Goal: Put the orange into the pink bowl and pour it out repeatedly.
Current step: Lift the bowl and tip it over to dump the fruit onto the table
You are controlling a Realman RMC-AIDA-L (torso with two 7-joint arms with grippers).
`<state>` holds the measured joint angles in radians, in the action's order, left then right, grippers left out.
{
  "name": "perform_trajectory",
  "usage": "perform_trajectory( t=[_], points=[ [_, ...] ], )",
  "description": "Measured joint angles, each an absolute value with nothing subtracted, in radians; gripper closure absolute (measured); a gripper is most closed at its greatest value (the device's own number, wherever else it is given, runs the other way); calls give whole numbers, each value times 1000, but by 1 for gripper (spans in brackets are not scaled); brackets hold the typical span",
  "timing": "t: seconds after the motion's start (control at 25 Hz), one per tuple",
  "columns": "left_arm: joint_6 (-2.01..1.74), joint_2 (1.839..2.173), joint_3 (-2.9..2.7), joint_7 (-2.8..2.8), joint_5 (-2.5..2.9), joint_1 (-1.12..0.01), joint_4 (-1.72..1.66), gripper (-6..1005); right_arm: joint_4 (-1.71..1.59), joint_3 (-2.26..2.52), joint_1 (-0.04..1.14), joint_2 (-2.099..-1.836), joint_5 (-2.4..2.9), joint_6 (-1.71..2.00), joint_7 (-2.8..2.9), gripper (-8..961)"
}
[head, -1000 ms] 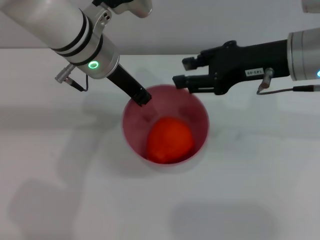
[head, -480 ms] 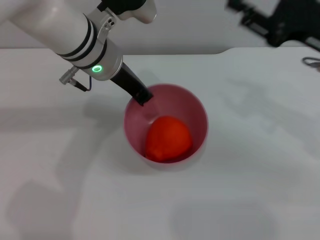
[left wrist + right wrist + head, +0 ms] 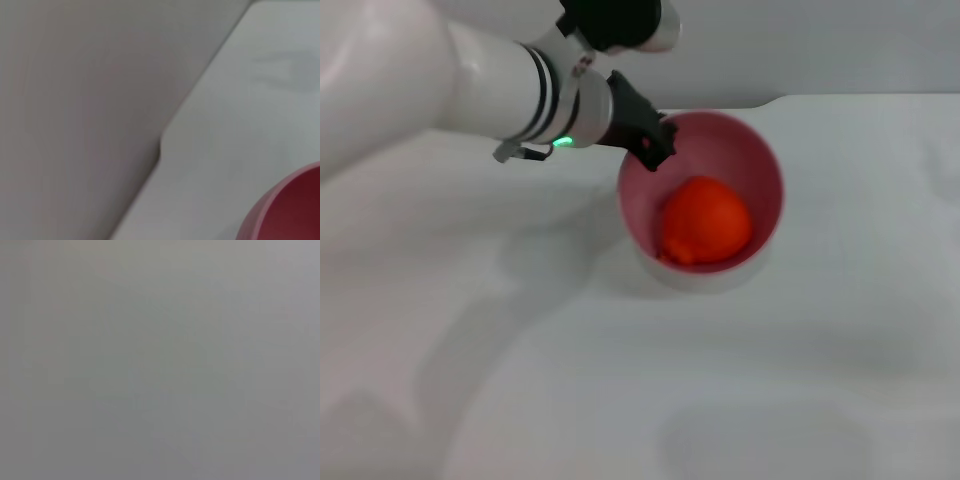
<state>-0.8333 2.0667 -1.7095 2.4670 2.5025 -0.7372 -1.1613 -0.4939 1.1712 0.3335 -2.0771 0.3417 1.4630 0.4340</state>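
Note:
The pink bowl [image 3: 767,190] sits right of centre in the head view, with the orange [image 3: 705,222] lying inside it on the bottom. My left gripper [image 3: 655,146] comes in from the upper left and is shut on the bowl's far-left rim, one dark finger reaching over the edge. In the left wrist view only a curved piece of the pink bowl [image 3: 292,210] shows in a corner. The right arm and its gripper are out of every view; the right wrist view shows only plain grey.
The white table [image 3: 620,380] runs all around the bowl. Its back edge [image 3: 840,97] meets a grey wall just behind the bowl. The table edge [image 3: 165,145] with a small step also appears in the left wrist view.
The left gripper has carried the bowl, with the orange in it, to the right and toward the back. The right arm has pulled away up and out of the head view.

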Motion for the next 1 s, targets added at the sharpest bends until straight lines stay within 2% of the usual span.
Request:
perform_trajectory(
  t=[0.52, 0.64, 0.72, 0.84, 1.0],
  points=[
    [-212, 2066, -2017, 2355, 2610, -494, -1235, 955, -397, 1166, 335, -2074, 68, 1467, 416, 454],
    [49, 2068, -2116, 2255, 2631, -422, -1219, 955, -397, 1161, 338, -2075, 66, 1467, 419, 454],
    [49, 2068, -2116, 2255, 2631, -422, -1219, 955, -397, 1162, 339, -2076, 65, 1468, 420, 454],
    [362, 2070, -2212, 2152, 2625, -388, -1144, 955, -399, 1168, 340, -2076, 65, 1468, 426, 455],
    [531, 2072, -2254, 2132, 2623, -390, -1081, 955, -402, 1169, 343, -2078, 64, 1468, 452, 455]
  ],
)
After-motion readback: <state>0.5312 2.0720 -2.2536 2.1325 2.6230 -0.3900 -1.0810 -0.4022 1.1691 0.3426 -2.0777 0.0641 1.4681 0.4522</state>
